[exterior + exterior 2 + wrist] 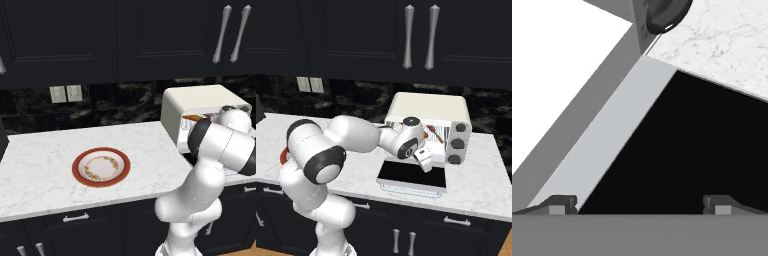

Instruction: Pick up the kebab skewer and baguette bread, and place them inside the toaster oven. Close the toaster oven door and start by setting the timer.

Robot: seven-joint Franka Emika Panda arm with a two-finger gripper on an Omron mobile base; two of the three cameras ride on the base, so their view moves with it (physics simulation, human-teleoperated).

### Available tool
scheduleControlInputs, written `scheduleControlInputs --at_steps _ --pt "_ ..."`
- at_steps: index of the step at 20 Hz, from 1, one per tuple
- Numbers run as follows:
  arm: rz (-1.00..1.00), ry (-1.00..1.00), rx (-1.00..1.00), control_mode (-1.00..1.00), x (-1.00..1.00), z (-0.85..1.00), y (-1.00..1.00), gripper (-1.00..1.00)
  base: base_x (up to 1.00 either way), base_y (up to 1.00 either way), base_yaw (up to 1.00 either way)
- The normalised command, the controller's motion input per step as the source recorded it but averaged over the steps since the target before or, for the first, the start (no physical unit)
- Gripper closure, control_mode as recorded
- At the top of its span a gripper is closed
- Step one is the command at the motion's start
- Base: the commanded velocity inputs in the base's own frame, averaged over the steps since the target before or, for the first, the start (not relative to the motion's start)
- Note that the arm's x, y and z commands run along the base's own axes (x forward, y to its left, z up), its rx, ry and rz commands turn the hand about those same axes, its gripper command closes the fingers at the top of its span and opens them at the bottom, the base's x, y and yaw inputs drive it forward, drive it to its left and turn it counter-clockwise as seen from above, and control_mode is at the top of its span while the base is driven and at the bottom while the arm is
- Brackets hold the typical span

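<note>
Gripper (pixel 426 162) hangs just above the lowered toaster oven door (pixel 413 175), fingers spread wide apart with nothing between them; in the hand view the two fingertips (pixel 562 204) sit far apart at the bottom, looking down on the door's dark glass and pale frame edge, marble counter (pixel 727 35) beyond. Toaster oven (pixel 428 107) stands on the counter at the right end, door dropped flat toward the robot, cavity open. Inside, behind the wrist, a thin stick with reddish bits shows, likely the kebab skewer (pixel 432 133); an orange-brown piece in the left base view, probably the baguette bread (pixel 191 119), sits in the cavity too, both partly hidden by the arm. Plate (pixel 101 166) on the counter left of the oven, red rim, nothing on it. Judgement: loading looks done, step in hand is closing the door. To do it well: get the fingers low under or around the door's front edge or its bar handle, then sweep up and back in an arc about the hinge, not straight in, so the door doesn't slip off. Keep the wrist clear of the three knobs (pixel 457 144) on the right side. Timer knob comes after. No brand, label or readable writing anywhere; knob markings too small to tell.
</note>
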Motion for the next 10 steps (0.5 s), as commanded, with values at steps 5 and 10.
scheduleControlInputs --at_steps 5,10 --pt "0.22 0.0 0.0 -1.0 -0.4 0.12 0.02 -1.0 0.0 0.0 0.0" --pt "0.19 0.03 0.0 -1.0 -0.37 0.11 0.18 -1.0 0.0 0.0 0.0"
